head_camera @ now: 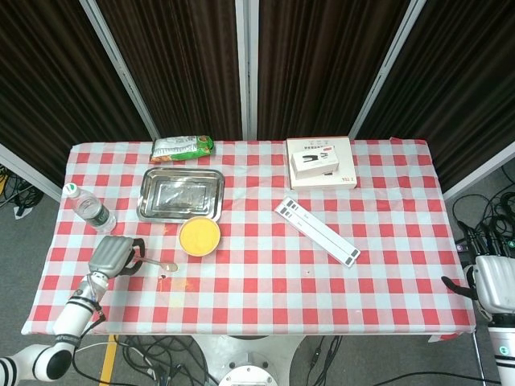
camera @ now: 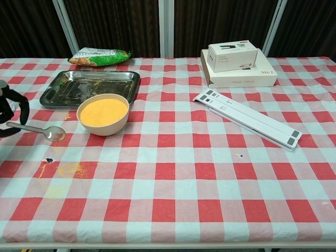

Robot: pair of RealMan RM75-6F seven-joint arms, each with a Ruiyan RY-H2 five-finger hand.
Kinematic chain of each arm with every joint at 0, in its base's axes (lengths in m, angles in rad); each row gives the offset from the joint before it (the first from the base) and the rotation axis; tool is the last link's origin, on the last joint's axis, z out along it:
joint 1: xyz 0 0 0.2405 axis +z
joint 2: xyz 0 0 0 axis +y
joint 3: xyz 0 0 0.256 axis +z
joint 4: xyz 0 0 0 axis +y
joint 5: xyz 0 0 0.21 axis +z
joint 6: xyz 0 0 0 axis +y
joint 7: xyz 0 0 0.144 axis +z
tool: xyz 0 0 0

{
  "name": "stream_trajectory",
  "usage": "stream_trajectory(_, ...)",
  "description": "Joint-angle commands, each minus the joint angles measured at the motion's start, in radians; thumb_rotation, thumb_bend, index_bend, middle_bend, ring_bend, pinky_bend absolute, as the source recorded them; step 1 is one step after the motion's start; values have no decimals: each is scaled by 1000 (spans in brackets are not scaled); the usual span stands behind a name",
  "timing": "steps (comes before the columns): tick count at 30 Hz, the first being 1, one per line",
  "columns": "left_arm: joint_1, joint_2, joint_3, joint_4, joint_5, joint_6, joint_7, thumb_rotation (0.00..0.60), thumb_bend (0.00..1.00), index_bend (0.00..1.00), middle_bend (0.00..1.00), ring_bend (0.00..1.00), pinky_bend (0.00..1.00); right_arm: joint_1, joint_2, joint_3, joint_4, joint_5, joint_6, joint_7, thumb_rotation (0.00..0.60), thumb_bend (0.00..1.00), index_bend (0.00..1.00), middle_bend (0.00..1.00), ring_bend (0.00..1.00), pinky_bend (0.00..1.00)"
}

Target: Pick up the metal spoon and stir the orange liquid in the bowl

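The left hand (head_camera: pixel 112 256) pinches the spoon (camera: pixel 46 131) by its handle, lifted above the cloth just left of the bowl (camera: pixel 103 114). The right hand (head_camera: pixel 492 283) hangs off the table's edge; its fingers I cannot tell.

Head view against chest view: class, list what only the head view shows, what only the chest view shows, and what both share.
Only the head view shows the right hand off the table edge, the whole water bottle and the left arm. Only the chest view shows the tray smeared inside and the orange stain on the cloth up close. Both show the left hand holding the spoon, the bowl of orange liquid, the snack bag and the boxes.
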Motion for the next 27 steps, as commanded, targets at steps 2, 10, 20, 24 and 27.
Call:
stream_trajectory(2,-103,13,-71,-5,-127,-93,72,600,456,638,1000,958,1000,-2,3,-1,0,0,2,3,600,16,74,160,7,92)
stream_trajectory(10,-245,-29,-110,50,-366,-165,196,600,456,631,1000,959,1000,-11,4,-3,4,7,9,11,600,16,74,160,7,92)
stream_trajectory(20,-355,-58,-69,33,-588,-116,349,600,455,610,1000,959,1000,-13,9,0,11,9,12,21,600,17,74,160,7,92)
stream_trajectory(24,-374,-66,-49,29,-615,-96,373,600,456,600,1000,960,1000,-14,10,1,16,11,13,28,600,16,74,160,8,92)
stream_trajectory(27,-385,-67,-32,26,-626,-89,388,600,456,578,1000,960,1000,-15,15,6,17,13,18,29,600,17,74,160,8,92)
